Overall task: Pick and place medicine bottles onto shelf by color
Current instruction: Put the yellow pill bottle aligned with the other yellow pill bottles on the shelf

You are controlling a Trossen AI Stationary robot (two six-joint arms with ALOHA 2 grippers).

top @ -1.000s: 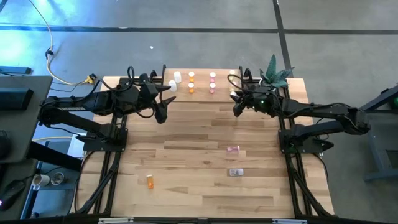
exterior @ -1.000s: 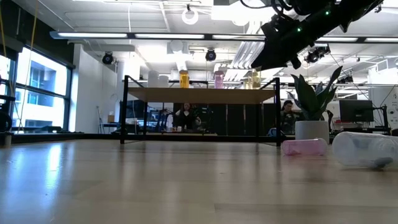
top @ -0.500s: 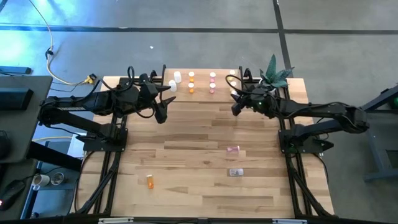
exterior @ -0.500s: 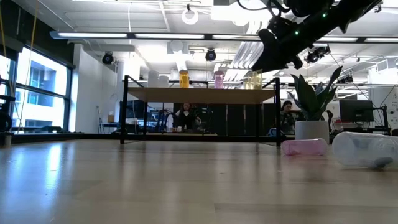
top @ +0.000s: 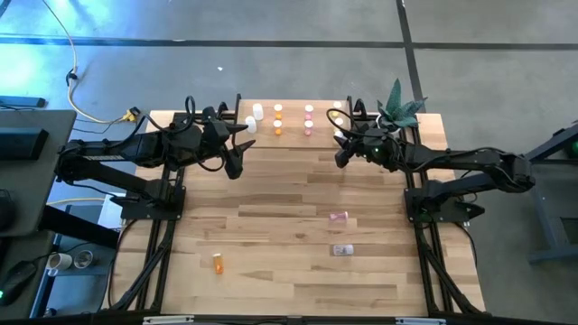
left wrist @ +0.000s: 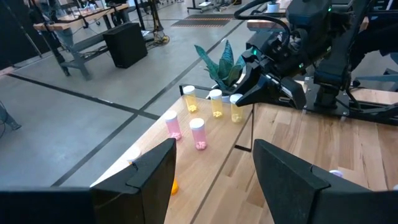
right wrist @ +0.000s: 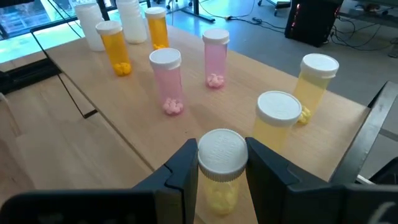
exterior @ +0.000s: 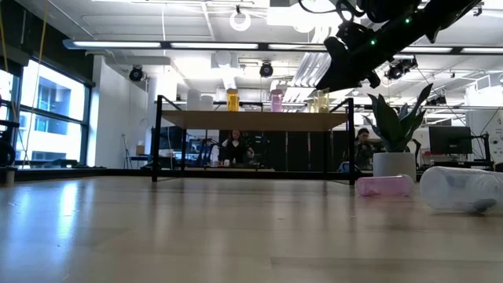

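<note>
Yellow bottle [right wrist: 221, 168] pinched by right fingers [right wrist: 186, 168] — two more yellows, two pinks shelved; left fingers [left wrist: 149, 180] spread.

The table [top: 289, 235] is pale wood planks, smooth with a soft shine. The shelf [right wrist: 74, 112] top is light wood too, with thin black metal legs. The bottles [right wrist: 166, 81] are see-through plastic, shiny, with matt white caps. The fingers [right wrist: 186, 165] look like dark, matt plastic.
</note>
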